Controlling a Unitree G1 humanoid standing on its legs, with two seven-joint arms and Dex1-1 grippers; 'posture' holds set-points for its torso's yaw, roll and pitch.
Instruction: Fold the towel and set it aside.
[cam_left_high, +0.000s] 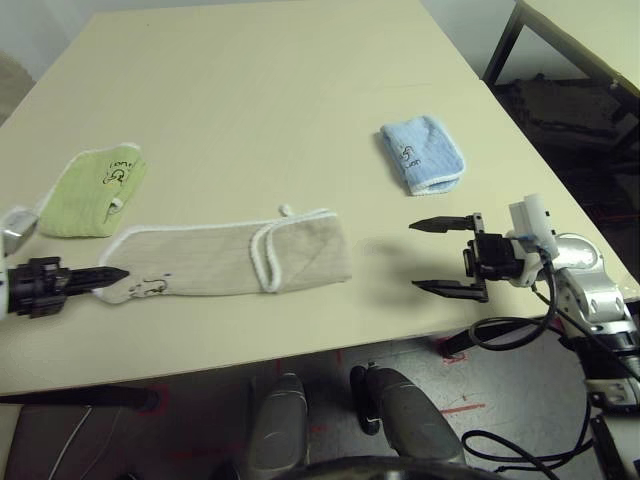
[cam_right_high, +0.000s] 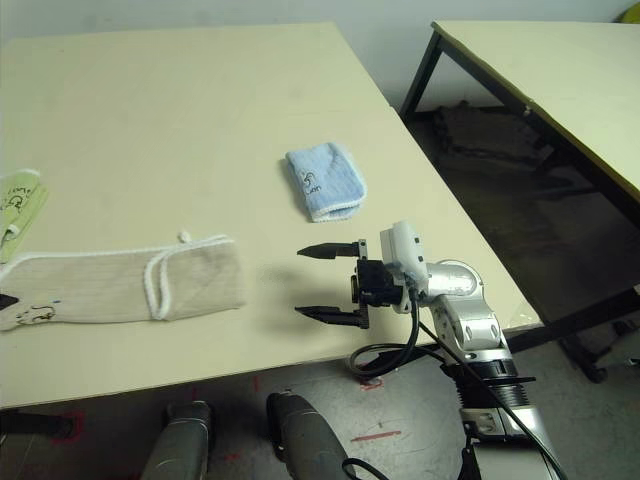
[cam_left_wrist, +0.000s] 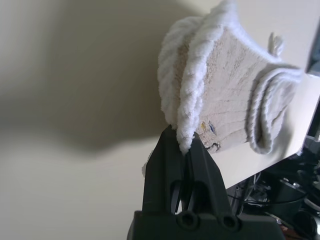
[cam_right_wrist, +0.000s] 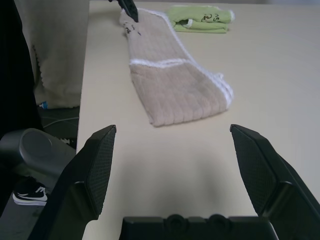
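The beige towel (cam_left_high: 230, 258) lies as a long strip along the table's near edge, its right end folded back over itself with white edging showing. My left gripper (cam_left_high: 118, 273) is shut on the towel's left end (cam_left_wrist: 187, 112), where the white-edged layers bunch between the fingers (cam_left_wrist: 167, 155). The dark logo (cam_left_wrist: 212, 145) shows just beyond the tips. My right gripper (cam_left_high: 442, 256) stands open to the right of the towel's folded end (cam_right_wrist: 185, 100), clear of it, with nothing between its fingers (cam_right_wrist: 97, 165).
A folded light-green towel (cam_left_high: 95, 190) lies at the left, just behind the beige one. A folded light-blue towel (cam_left_high: 423, 153) sits at the right middle. The table's near edge (cam_left_high: 300, 350) runs close below the towel. Another table (cam_right_high: 540, 80) stands at the far right.
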